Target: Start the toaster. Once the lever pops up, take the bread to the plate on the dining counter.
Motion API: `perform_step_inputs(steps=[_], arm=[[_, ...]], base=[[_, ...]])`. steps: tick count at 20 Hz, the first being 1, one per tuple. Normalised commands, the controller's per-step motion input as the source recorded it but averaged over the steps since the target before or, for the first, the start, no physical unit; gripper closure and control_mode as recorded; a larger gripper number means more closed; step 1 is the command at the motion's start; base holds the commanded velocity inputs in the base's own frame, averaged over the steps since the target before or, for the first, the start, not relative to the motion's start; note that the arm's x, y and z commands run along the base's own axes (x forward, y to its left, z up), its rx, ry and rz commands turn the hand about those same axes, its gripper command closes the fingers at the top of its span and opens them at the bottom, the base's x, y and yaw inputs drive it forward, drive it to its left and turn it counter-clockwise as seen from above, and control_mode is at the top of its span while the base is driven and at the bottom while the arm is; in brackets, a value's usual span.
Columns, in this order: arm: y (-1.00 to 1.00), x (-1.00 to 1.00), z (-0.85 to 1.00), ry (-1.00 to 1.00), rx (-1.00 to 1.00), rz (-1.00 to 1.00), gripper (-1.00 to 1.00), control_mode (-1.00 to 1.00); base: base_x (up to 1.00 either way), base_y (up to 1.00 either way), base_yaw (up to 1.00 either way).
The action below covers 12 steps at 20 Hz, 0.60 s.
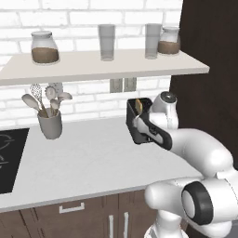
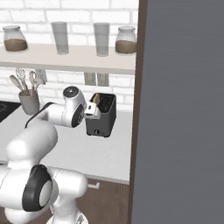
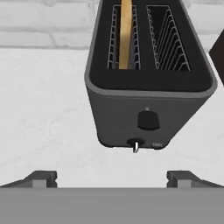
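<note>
Gripper (image 3: 112,177) hung spread wide, empty, before toaster (image 3: 146,83); bread (image 3: 125,33) sat in left slot. Lever (image 3: 136,145), probably small, low: approach centred, press straight down.

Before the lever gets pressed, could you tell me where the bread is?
The bread stands upright in the toaster's left slot in the hand view; the right slot is empty.

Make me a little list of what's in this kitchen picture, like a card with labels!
toaster: black, two slots, on the white worktop, near the dark cabinet wall
bread: standing in one slot, the other slot empty
lever: low on the toaster's front, under the round knob
gripper: open, facing the toaster front, holding nothing
utensil cup: grey, with spoons, left along the worktop
shelf: two jars and two glasses
</note>
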Motion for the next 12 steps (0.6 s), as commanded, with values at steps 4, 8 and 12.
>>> perform_step_inputs(steps=[4,8,12], arm=[[0.17,0.33,-0.15,0.02,0.02,0.0,-1.0,-1.0],[0.0,0.39,-0.09,0.01,0.02,0.0,-1.0,-1.0],[0.0,0.26,-0.09,0.0,0.0,0.0,-1.0,-1.0]], base=[[0.0,0.0,0.0],[0.0,0.0,0.0],[0.0,0.0,0.0]])
